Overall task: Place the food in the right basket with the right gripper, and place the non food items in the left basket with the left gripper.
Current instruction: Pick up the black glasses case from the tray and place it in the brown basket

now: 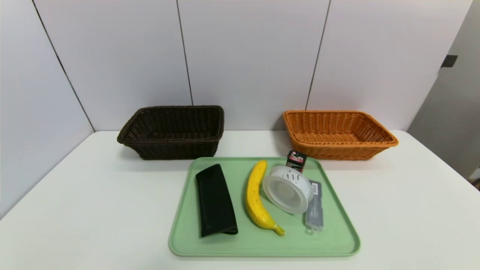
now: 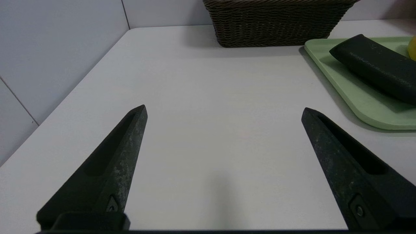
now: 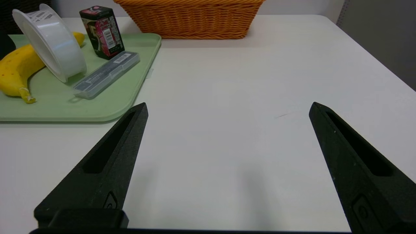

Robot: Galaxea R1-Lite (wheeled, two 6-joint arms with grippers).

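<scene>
From my head camera I see a white table (image 1: 93,195) with a green tray (image 1: 262,245) in the lower middle of the frame, and two woven baskets behind it against the wall: a dark brown basket (image 1: 172,131) at centre left and an orange basket (image 1: 339,133) at centre right, both standing right up against the tray's far edge. On the tray, from left to right, lie a black case (image 1: 215,200), flat and running from the far side toward the near side; a banana (image 1: 257,197) lying lengthwise beside it with its stem toward the near edge; a round white plastic tub (image 1: 288,189) tipped on its side and leaning just beside the banana; and a flat grey case (image 1: 314,205) partly tucked under the tub on its right. A small dark carton with pink print (image 1: 296,160) stands upright at the far edge of the tray, just behind the tub. Neither of my arms shows in the head view. My left gripper (image 2: 224,110) hangs over bare table in the lower half of its wrist frame, its two black fingers (image 2: 126,143) spread wide with nothing between them; the brown basket sits at the top of that frame and the tray corner with the black case at upper right. My right gripper (image 3: 227,109) is likewise spread wide and holds nothing, over bare table, with the tray at upper left and the orange basket at top centre of its frame.
</scene>
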